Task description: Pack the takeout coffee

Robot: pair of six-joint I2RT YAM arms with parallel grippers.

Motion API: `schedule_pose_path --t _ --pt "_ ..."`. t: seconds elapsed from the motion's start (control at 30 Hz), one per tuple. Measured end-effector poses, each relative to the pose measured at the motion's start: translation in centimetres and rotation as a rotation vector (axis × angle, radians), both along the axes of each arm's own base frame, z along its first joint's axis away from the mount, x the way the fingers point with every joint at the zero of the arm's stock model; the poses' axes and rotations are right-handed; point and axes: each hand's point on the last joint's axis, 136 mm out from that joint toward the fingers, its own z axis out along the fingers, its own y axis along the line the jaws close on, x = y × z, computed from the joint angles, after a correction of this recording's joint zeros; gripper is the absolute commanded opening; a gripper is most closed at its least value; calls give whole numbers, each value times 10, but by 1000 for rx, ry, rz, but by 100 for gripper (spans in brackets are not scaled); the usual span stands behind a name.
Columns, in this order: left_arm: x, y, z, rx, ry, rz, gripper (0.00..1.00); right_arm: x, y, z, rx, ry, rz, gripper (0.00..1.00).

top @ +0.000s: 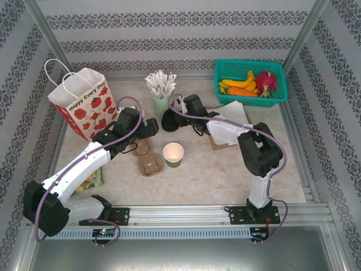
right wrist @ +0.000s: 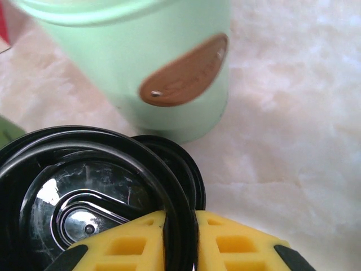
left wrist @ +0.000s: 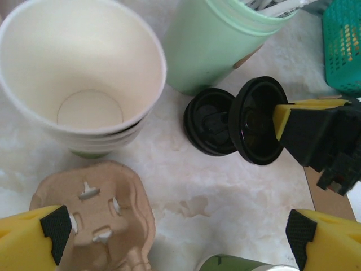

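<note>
The paper cup (top: 173, 153) stood open at the centre of the top view, without a lid. The right pincer (right wrist: 180, 234) pinched a black lid (left wrist: 256, 121) on edge, higher in the frame, beside a green tumbler (top: 161, 106). The left pincer (left wrist: 179, 228) was spread wide. Step in hand, as judged: lidding. The next move calls for levelling the lid over the rim and pressing it down.

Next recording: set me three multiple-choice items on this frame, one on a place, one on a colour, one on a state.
1. The paper bag stands: A far left; B far right; C near centre.
2. The lid in the right end effector is: A white; B black; C green.
3. The green-banded cup is: A lidded; B upright, unlidded; C tipped over.
Key: 1A, it stands by the far left corner; 2B, the pinched lid is black; 3B, its bare inside faces up.
</note>
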Motion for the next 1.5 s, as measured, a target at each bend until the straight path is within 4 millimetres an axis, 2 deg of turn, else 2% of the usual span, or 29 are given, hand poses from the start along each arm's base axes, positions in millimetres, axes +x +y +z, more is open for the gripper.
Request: schedule_pose_path --t 0.17,0.3,0.43,0.6,0.73,0.93,1.1,1.5 --pt "12 -19 18 78 -12 -195 92 -16 4 38 -53 -114 155 21" --pt "17 -37 24 120 -7 -345 85 -28 3 61 -87 -182 248 20" --pt "22 -52 26 154 14 -478 82 -41 1 76 -119 -229 328 20" --pt "24 -62 31 193 34 -588 76 -56 0 89 -149 -263 397 20" --pt "26 -67 30 217 54 -644 71 -66 3 92 -170 -274 440 19" --pt "31 -72 27 226 76 -691 64 -79 11 86 -195 -263 491 19" --pt "32 -75 20 232 101 -720 62 -81 13 86 -194 -262 497 19" --pt "27 -75 11 247 134 -760 51 -84 16 86 -192 -262 506 19"
